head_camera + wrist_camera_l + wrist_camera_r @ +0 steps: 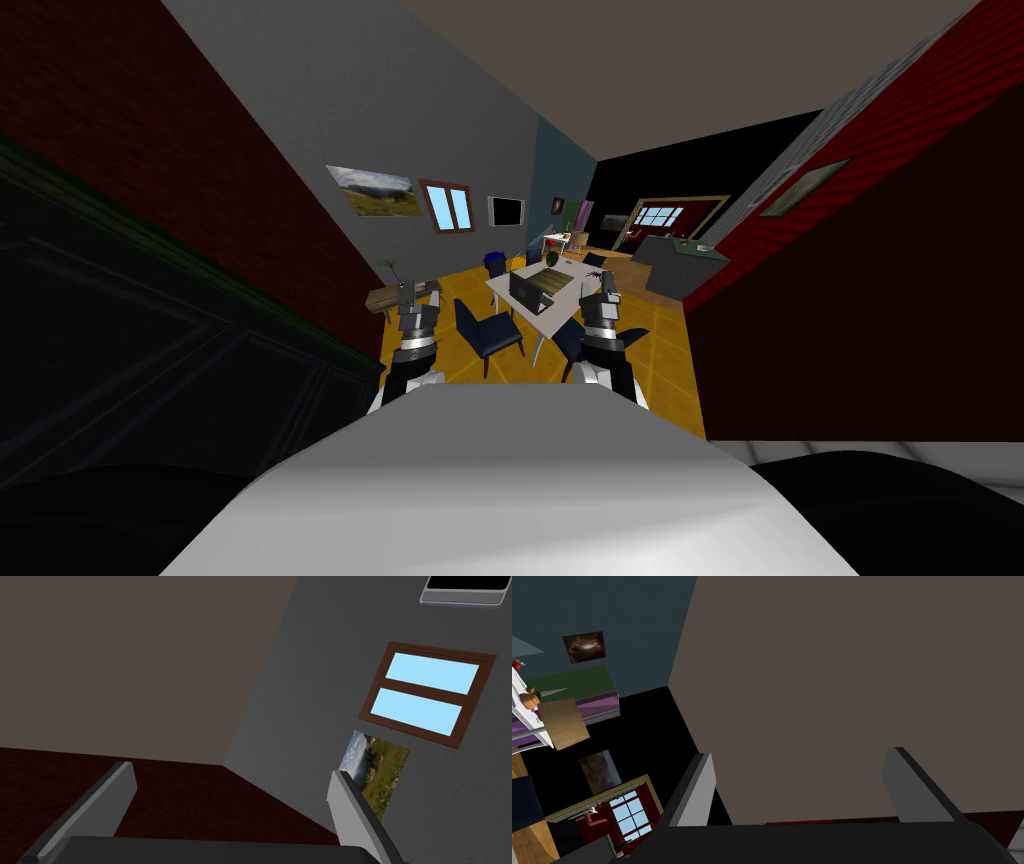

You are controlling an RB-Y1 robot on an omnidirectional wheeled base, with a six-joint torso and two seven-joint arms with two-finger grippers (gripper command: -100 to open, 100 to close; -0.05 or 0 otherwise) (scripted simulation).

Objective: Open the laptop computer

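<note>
A small dark laptop (527, 290) sits on the near end of a white table (570, 285) well ahead of me, across the orange floor. Its lid stands open. A green thing (552, 259) lies further along the table. My left gripper (405, 293) is raised in front of my chest on the left, far short of the table. In its wrist view the left gripper (232, 773) is open with nothing between the fingers. My right gripper (607, 285) is raised on the right, and in its own view this gripper (801, 755) is open and empty too.
Dark blue chairs (487, 334) stand around the table. A low side table (385, 297) with a plant is at the left wall. Dark red walls (860, 300) close in on both sides. A dark counter (683, 266) stands at the right, beyond the table.
</note>
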